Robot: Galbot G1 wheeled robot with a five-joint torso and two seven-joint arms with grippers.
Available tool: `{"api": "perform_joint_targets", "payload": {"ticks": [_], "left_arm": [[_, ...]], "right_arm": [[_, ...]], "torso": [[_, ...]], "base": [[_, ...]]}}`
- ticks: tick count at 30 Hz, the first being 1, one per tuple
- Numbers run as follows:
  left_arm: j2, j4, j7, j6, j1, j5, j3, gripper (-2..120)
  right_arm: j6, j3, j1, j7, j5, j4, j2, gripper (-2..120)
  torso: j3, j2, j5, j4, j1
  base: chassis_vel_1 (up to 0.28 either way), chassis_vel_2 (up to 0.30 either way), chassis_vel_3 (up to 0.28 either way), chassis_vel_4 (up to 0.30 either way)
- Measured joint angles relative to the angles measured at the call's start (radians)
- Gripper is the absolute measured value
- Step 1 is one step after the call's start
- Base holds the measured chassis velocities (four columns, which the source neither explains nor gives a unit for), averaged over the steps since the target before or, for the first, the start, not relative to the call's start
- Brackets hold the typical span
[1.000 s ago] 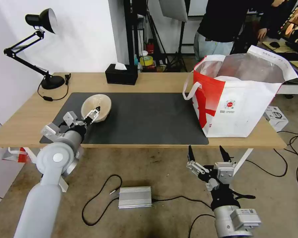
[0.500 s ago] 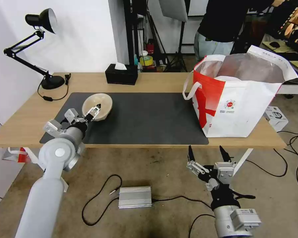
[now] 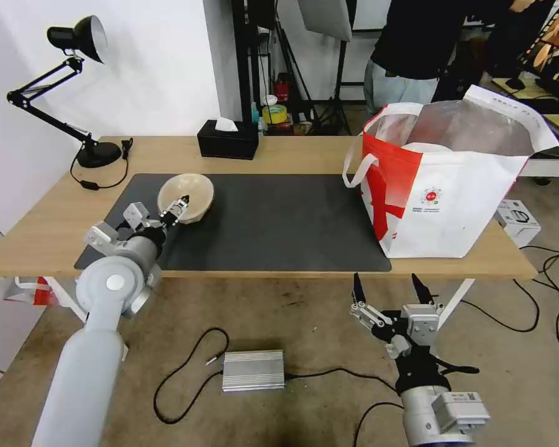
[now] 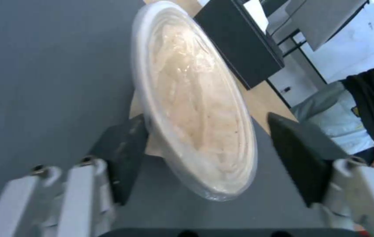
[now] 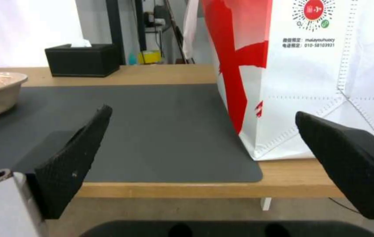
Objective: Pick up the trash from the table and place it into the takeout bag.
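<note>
Your left gripper (image 3: 179, 208) is right at the beige pulp bowl (image 3: 186, 197), and look at the left wrist view: the jaws are spread, one finger (image 4: 123, 154) tucked against the bowl's outer wall under the rim, the other finger (image 4: 298, 161) standing well clear on the inside. So it is released, not gripping yet; the rim sits between the two fingers, much closer to the outer one. The bowl sits upright, its mouth facing up, and it carries a thin plastic lining.

That is the relation to watch: the rim runs across the gap, so a close from here should pinch the wall edge-on. The bowl is round, so no long axis to fuss over; what counts is keeping that wall between the fingers.

Moving outward, the bowl sits on the left part of the dark mat (image 3: 279, 217) on the table (image 3: 292, 152). The takeout bag (image 3: 441, 186) stands open at the table's right end, well apart from the bowl, so you have the whole mat to cross.

Your right gripper (image 3: 391, 292) hangs below the table edge in front of the bag, jaws wide and empty. It is nearer the bag, but the left is the one on the bowl.
</note>
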Motion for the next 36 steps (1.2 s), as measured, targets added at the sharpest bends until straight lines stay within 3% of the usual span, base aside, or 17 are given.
{"api": "perform_joint_targets", "payload": {"ticks": [5, 10, 11, 12, 15, 21, 36], "left_arm": [[-0.003, 0.004, 0.0, 0.0, -0.004, 0.004, 0.001, 45], [-0.005, 0.003, 0.0, 0.0, -0.001, 0.006, 0.001, 34], [-0.005, -0.001, 0.0, 0.0, 0.0, 0.007, 0.001, 23], [-0.005, -0.001, 0.0, 0.0, 0.0, 0.007, 0.001, 23], [-0.002, -0.01, 0.0, 0.0, 0.002, 0.007, -0.002, 7], [0.006, -0.017, -0.003, -0.001, 0.007, 0.007, -0.01, 0], [0.012, -0.03, -0.003, -0.006, 0.02, 0.007, -0.022, 0]], "right_arm": [[0.0, 0.0, 0.0, 0.0, 0.0, 0.0, 0.0, 100], [0.0, 0.0, 0.0, 0.0, 0.0, 0.0, 0.0, 100], [0.0, 0.0, 0.0, 0.0, 0.0, 0.0, 0.0, 100], [0.0, 0.0, 0.0, 0.0, 0.0, 0.0, 0.0, 100], [0.0, 0.0, 0.0, 0.0, 0.0, 0.0, 0.0, 100], [0.0, 0.0, 0.0, 0.0, 0.0, 0.0, 0.0, 100], [0.0, 0.0, 0.0, 0.0, 0.0, 0.0, 0.0, 100]], "torso": [[0.0, 0.0, 0.0, 0.0, 0.0], [0.0, 0.0, 0.0, 0.0, 0.0], [0.0, 0.0, 0.0, 0.0, 0.0], [0.0, 0.0, 0.0, 0.0, 0.0], [0.0, 0.0, 0.0, 0.0, 0.0], [0.0, 0.0, 0.0, 0.0, 0.0], [0.0, 0.0, 0.0, 0.0, 0.0]], "base": [[0.0, 0.0, 0.0, 0.0], [0.0, 0.0, 0.0, 0.0], [0.0, 0.0, 0.0, 0.0], [0.0, 0.0, 0.0, 0.0], [0.0, 0.0, 0.0, 0.0], [0.0, 0.0, 0.0, 0.0], [0.0, 0.0, 0.0, 0.0]]}}
